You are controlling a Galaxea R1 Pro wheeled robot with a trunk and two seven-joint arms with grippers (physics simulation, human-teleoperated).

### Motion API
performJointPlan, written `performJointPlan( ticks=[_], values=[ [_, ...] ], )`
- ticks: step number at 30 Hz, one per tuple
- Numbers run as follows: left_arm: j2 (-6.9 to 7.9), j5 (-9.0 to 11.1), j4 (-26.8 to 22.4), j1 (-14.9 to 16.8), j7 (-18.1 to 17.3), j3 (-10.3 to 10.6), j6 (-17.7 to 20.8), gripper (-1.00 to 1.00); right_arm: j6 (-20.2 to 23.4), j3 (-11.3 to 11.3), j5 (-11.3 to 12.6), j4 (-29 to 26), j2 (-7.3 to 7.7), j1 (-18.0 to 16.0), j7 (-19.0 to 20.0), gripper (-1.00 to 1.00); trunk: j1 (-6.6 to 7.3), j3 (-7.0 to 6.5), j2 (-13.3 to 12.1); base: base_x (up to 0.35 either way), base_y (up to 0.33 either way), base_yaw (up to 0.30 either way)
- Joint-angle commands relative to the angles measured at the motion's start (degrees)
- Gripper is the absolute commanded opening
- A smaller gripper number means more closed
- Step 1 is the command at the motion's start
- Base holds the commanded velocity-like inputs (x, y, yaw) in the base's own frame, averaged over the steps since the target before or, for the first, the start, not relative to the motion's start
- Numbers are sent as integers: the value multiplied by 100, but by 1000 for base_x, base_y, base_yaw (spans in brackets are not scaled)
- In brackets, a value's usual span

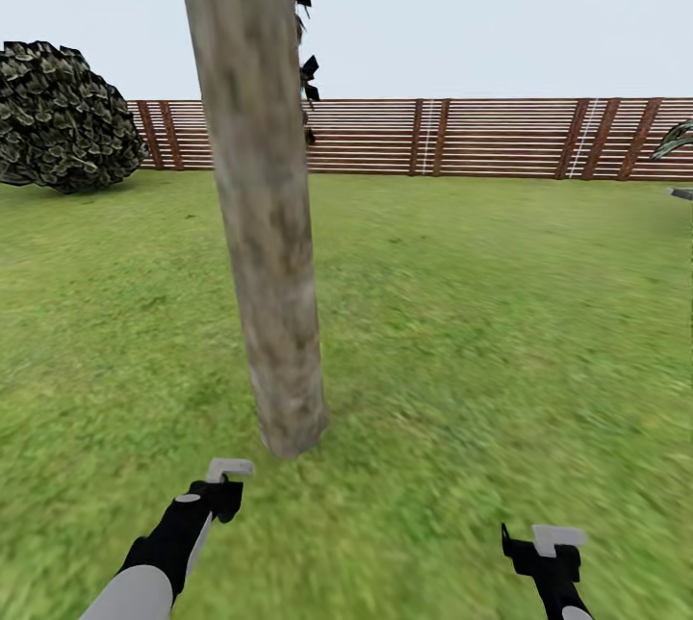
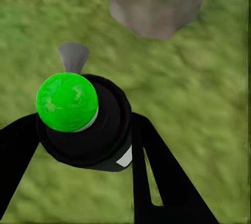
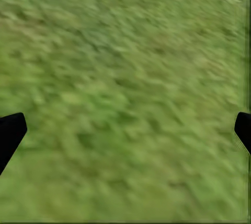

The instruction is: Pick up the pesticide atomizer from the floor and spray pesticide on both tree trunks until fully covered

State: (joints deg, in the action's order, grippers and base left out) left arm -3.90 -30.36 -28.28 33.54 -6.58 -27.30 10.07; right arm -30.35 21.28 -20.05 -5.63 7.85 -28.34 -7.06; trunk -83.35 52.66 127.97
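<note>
One trunk point(image 1: 265, 216) stands upright just ahead of my left gripper point(image 2: 83, 130), which seems clamped on the atomizer point(image 2: 67, 101), nozzle trunkward; my right gripper point(image 3: 125, 130) gapes empty.

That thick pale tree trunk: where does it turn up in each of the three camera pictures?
Head view: the tree trunk rises left of centre, its foot just ahead of the left gripper.
Left wrist view: its base sits beyond the held atomizer.
Right wrist view: not in it, just grass.
Shared landmark: the lawn.
</note>
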Motion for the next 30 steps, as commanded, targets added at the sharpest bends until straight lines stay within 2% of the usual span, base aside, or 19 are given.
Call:
performJointPlan(
  ticks=[1, 11, 13, 15, 18, 19, 21, 23, 24, 26, 28, 30],
  values=[
    [-7, -51, -20, 3, -54, -48, 25, -100, -15, 25, -61, 9, 0, -5, -32, 100, 2, 5, 3, -185, -221, 0],
    [-28, -49, 41, 16, -95, -36, -28, -100, -15, 25, -61, 0, 6, -5, -32, 100, 2, 5, 3, -85, -33, 0],
    [-51, -49, 31, 61, -97, -33, -2, -100, -15, 25, -61, 0, 6, -5, -32, 100, 2, 5, 3, -300, 0, 0],
    [-158, -49, -6, 184, -93, -24, 38, -100, -15, 25, -61, 0, 6, -5, -32, 100, 2, 5, 3, -219, 0, 0],
    [-252, -49, 36, 573, -95, -22, 440, -100, -15, 28, -61, 0, 6, -5, -38, 100, 2, 5, 3, -54, 0, 0],
    [-268, -51, 44, 757, -103, -22, 780, -100, -15, 28, -61, 0, 6, -5, -40, 100, 2, 5, 3, -13, 0, 0],
    [-239, -56, 34, 915, -112, -20, 1021, -100, -15, 30, -60, 0, 9, -5, -40, 100, 2, 5, 3, -6, 0, 0],
    [-187, -62, 5, 968, -124, -18, 1102, -100, -15, 32, -60, 0, 11, -5, -41, 100, 2, 5, 3, -2, 0, 0],
    [-42, -71, -5, 985, -180, -15, 1176, -100, -15, 33, -61, 0, 13, -5, -41, 100, 2, 5, 3, -1, 0, -95],
    [120, -74, 10, 972, -301, -7, 1230, -100, -15, 34, -58, 0, 12, -5, -41, 100, 2, 5, 3, 0, 0, -214],
    [149, -78, 32, 963, -427, -2, 1245, -100, -15, 34, -60, 0, 8, -5, -41, 100, 2, 5, 3, 0, 0, -262],
    [34, -76, 54, 956, -562, -4, 1251, -100, -15, 32, -60, -1, 6, -5, -41, 100, 2, 5, 3, 0, 0, -148]
  ],
)
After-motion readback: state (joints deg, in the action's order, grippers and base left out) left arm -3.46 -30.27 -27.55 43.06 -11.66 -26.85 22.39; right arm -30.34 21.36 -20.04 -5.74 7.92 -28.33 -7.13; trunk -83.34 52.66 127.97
